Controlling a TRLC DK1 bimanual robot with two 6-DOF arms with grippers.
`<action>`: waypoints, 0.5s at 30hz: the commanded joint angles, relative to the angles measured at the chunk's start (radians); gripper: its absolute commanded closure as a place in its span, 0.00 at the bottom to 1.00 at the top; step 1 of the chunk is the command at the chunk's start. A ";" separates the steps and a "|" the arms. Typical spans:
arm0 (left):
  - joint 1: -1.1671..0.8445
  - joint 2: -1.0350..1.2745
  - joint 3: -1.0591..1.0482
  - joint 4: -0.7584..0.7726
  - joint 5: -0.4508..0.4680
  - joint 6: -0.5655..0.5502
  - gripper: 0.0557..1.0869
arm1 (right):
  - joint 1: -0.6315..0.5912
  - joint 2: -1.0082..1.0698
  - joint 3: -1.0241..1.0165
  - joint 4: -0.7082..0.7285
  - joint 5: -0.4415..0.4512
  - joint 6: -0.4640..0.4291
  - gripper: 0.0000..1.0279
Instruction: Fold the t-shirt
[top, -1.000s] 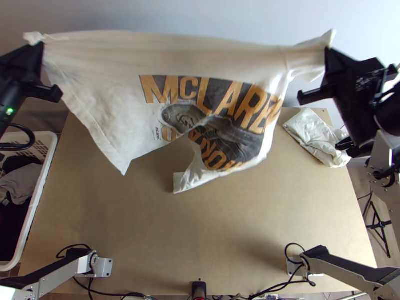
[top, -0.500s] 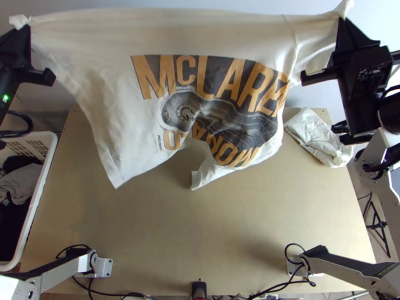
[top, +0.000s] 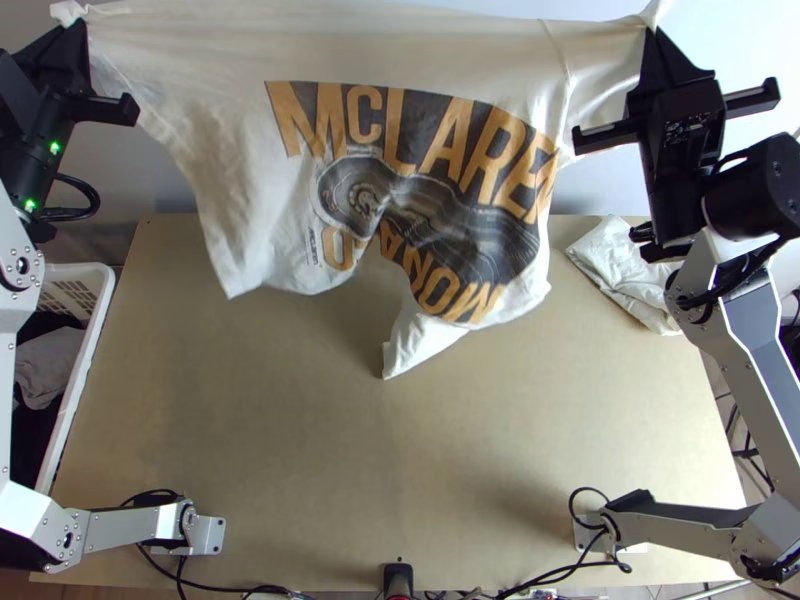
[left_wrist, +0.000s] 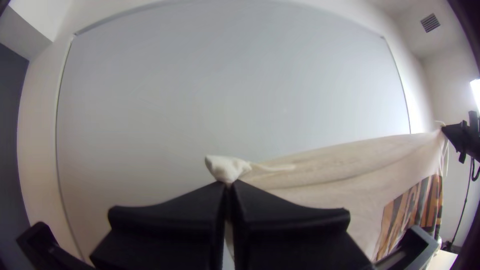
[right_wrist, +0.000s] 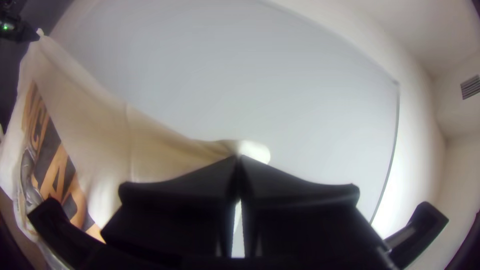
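L gripper (left_wrist: 227, 185) is closed tight on one upper corner of the shirt (top: 215, 190), with a small tuft poking out past the tips. R gripper (right_wrist: 239, 160) is likewise closed on the opposite upper end. A seam runs down just inboard of it, so probably a sleeve; can't tell which part L has. Pinching right at the ends leaves nearly the full width free to hang. Between the two, the top edge is pulled fairly straight, likely so gravity and tension take the creases out before laying down. Below that line the print (top: 430, 200) faces the bases, rippled; the lower edge is uneven, one corner dangling lowest, can't tell if it touches the table (top: 400, 470). Fold not started; next is probably lowering it flat, keeping both ends level. Risk: that low corner tucks under, or a small pinch slips. Farther down from R, a white cloth (top: 620, 275) lies bunched at the table's far corner, probably parked out of the way. Beyond the table edge on L's side, basket (top: 93, 345) with more cloth.
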 joint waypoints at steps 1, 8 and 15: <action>-0.008 -0.012 0.007 0.026 0.002 0.002 0.97 | 0.013 -0.009 0.013 0.012 0.020 -0.020 0.97; -0.018 -0.144 0.007 -0.035 0.028 0.002 0.97 | 0.027 -0.124 0.013 -0.054 0.034 -0.058 0.97; -0.070 -0.271 -0.026 -0.161 0.037 0.003 0.97 | 0.050 -0.261 0.005 -0.172 0.055 -0.058 0.97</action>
